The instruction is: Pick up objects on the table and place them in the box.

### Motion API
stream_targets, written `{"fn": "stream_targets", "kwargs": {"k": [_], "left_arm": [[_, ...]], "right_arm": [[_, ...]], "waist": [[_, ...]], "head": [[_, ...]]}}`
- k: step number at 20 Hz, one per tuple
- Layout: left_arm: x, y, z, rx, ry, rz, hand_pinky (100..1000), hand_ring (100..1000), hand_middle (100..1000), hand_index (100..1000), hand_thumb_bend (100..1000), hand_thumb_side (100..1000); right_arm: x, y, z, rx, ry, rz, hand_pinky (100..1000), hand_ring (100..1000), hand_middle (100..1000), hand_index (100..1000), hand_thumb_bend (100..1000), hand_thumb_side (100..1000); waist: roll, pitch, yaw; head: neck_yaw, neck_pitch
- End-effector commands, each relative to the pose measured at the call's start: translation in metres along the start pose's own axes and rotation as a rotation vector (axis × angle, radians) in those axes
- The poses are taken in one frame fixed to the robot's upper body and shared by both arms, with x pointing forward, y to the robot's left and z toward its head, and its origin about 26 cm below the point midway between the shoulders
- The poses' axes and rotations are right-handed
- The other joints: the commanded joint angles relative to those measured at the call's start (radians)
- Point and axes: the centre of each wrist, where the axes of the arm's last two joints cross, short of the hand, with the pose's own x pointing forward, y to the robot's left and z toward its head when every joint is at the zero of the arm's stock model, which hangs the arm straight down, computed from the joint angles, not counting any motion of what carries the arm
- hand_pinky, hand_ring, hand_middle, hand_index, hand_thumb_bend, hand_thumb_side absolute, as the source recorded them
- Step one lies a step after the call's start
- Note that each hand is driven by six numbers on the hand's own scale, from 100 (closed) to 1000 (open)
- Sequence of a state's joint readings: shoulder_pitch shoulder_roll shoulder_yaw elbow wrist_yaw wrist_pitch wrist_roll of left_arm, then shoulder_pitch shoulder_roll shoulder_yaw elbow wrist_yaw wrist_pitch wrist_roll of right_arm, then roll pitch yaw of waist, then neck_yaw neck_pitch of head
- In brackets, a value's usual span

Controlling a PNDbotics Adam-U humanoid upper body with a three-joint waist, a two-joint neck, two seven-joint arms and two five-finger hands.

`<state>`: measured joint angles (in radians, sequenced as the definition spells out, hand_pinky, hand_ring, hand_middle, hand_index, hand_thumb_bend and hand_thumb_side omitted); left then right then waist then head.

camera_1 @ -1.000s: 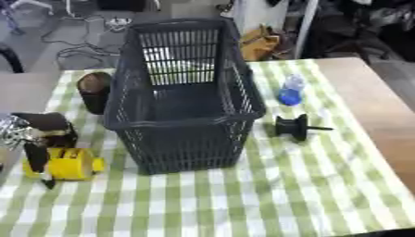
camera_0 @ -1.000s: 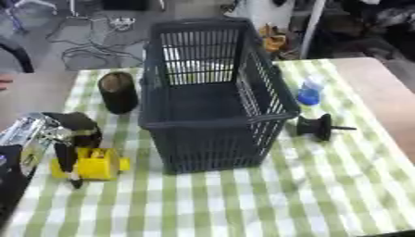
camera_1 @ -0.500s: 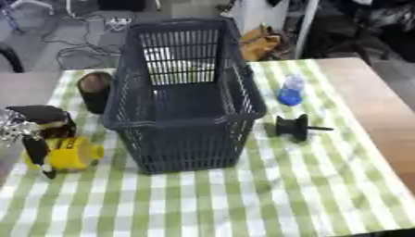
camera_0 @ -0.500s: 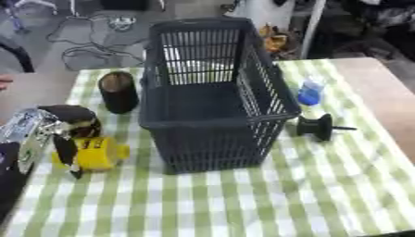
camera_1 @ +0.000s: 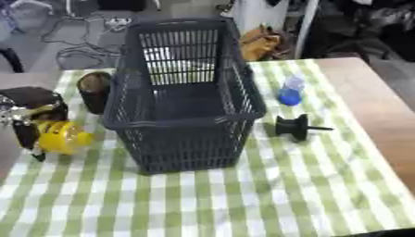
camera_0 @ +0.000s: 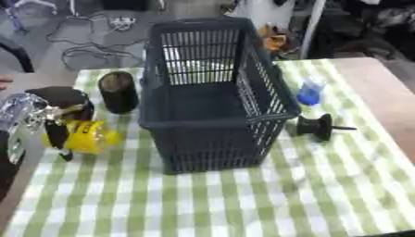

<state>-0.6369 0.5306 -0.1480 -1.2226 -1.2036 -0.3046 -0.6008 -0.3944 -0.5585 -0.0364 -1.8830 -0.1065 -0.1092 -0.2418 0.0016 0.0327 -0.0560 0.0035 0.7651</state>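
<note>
The left hand (camera_0: pixel 50 115) is curling its fingers around a yellow object (camera_0: pixel 87 137) at the counter's (camera_0: pixel 243 203) left edge, just left of the dark basket (camera_0: pixel 212 92). A dark cylinder (camera_0: pixel 118 91) is standing just behind it.

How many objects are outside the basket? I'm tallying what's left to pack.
4: a yellow object in the left hand, a dark cylinder left of the basket, a blue bottle and a black spool right of it.
</note>
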Motion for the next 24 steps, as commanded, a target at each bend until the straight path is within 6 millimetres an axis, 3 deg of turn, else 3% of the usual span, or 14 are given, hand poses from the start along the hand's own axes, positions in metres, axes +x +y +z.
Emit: {"fn": "stream_targets", "kwargs": {"k": [1, 7, 10, 13, 15, 18, 21, 24], "left_arm": [[-0.019, 0.036, 0.019, 0.092, 0.044, -0.033, 676, 231, 100, 285, 593, 100], [-0.017, 0.093, 0.029, 0.265, 0.025, -0.065, 671, 223, 100, 282, 626, 100], [-0.008, 0.13, 0.037, 0.393, 0.014, -0.117, 665, 217, 100, 266, 608, 100], [-0.004, 0.15, 0.038, 0.477, 0.009, -0.104, 665, 217, 100, 266, 602, 100], [0.006, 0.174, 0.038, 0.547, -0.012, -0.115, 667, 216, 100, 266, 595, 100], [0.023, 0.199, 0.028, 0.613, -0.059, -0.129, 660, 212, 100, 263, 586, 100], [0.033, 0.205, 0.015, 0.631, -0.097, -0.118, 659, 212, 100, 262, 585, 100], [0.063, 0.214, -0.005, 0.678, -0.189, -0.117, 661, 228, 100, 278, 595, 100]], "right_arm": [[0.005, -0.005, -0.005, -0.001, -0.022, 0.016, 618, 751, 743, 955, 105, 749], [0.004, -0.004, -0.004, 0.003, -0.018, 0.015, 618, 751, 743, 955, 106, 749], [0.003, -0.004, -0.003, 0.006, -0.014, 0.011, 618, 751, 743, 955, 105, 749], [0.003, -0.003, -0.003, 0.008, -0.014, 0.009, 617, 751, 743, 955, 105, 749], [0.004, -0.002, -0.004, 0.012, -0.014, 0.004, 618, 752, 743, 955, 105, 750], [0.004, 0.001, -0.004, 0.02, -0.013, -0.005, 618, 753, 743, 955, 104, 751], [0.004, 0.002, -0.004, 0.027, -0.014, -0.01, 618, 753, 743, 955, 104, 751], [0.004, 0.005, -0.005, 0.041, -0.016, -0.024, 619, 753, 743, 955, 104, 753]], "waist": [[-0.006, -0.012, -0.002], [-0.006, -0.016, -0.003], [-0.006, -0.018, -0.005], [-0.007, -0.02, -0.006], [-0.008, -0.023, -0.01], [-0.008, -0.027, -0.016], [-0.009, -0.03, -0.019], [-0.016, -0.036, -0.034]], "head": [[-0.002, 0.005], [0.0, 0.005], [0.002, 0.005], [0.002, 0.005], [0.007, 0.005], [0.009, 0.005], [0.009, 0.005], [0.018, 0.005]]}}
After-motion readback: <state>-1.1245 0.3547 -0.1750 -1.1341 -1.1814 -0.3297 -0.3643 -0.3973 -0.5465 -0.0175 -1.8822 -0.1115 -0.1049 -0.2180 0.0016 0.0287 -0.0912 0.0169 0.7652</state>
